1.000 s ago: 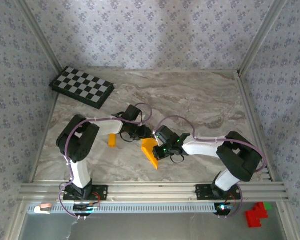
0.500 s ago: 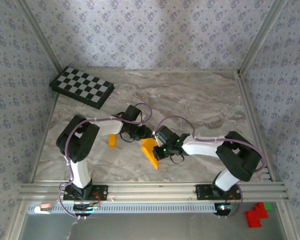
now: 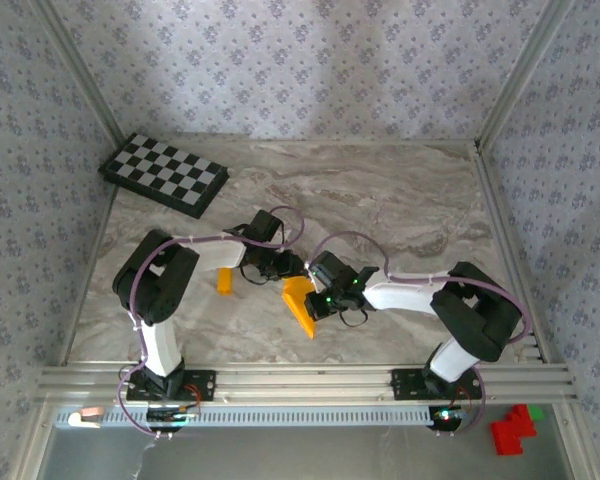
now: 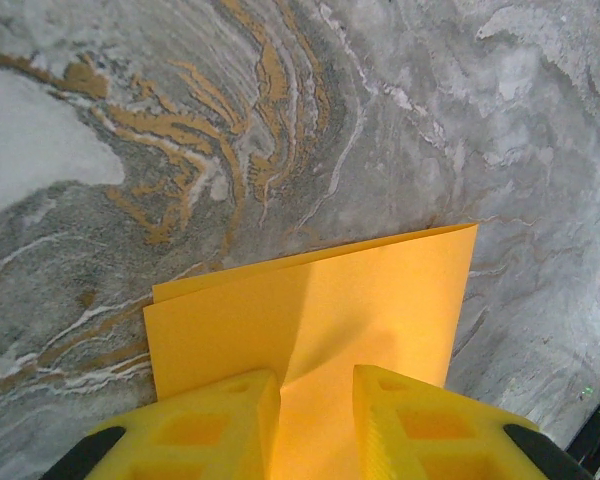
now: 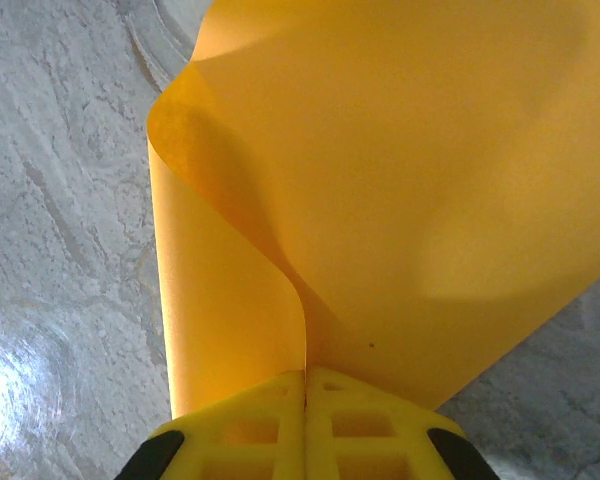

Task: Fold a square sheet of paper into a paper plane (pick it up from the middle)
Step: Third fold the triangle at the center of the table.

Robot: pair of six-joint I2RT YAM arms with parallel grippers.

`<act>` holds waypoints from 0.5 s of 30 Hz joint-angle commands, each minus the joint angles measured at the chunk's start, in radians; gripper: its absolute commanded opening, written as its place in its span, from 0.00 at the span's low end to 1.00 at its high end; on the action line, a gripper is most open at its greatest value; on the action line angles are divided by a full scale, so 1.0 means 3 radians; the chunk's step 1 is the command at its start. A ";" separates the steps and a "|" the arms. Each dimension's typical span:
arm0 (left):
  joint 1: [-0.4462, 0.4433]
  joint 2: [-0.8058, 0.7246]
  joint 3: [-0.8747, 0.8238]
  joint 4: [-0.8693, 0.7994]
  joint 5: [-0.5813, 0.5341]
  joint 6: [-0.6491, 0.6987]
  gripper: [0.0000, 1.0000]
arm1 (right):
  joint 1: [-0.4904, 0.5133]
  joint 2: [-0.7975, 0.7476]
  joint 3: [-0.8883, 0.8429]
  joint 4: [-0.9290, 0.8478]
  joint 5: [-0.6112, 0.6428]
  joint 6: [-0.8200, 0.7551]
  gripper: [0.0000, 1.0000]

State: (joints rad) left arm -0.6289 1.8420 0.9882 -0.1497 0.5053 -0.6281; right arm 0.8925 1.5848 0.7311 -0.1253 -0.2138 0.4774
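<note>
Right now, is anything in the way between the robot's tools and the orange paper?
No, nothing visible. The right tool is shut on the square sheet of paper, and the left tool sits open right over it.

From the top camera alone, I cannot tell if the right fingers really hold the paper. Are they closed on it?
Observer: Yes. In the right wrist view the right fingers are shut together on the paper, which curls up into a loop beside them.
Operator: And the left fingers, do they grip it too?
Observer: No. The left wrist view shows the left fingers standing apart, with the paper in the gap between them. There it seems to lie flat on the table, in two layers.
</note>
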 commanded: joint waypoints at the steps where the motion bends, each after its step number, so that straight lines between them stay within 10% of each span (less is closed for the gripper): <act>1: -0.0016 0.0058 0.0048 -0.0262 -0.0134 0.0074 0.27 | 0.0015 0.0093 -0.0124 -0.0109 0.0135 -0.0001 0.06; 15: 0.0130 -0.0303 0.0263 -0.0569 -0.0215 0.0143 0.29 | 0.0016 0.0021 -0.0269 -0.0024 0.0155 0.0057 0.06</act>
State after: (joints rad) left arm -0.6052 1.8217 1.0466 -0.2733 0.4583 -0.6090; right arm 0.8925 1.5715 0.6933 -0.0647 -0.2138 0.4820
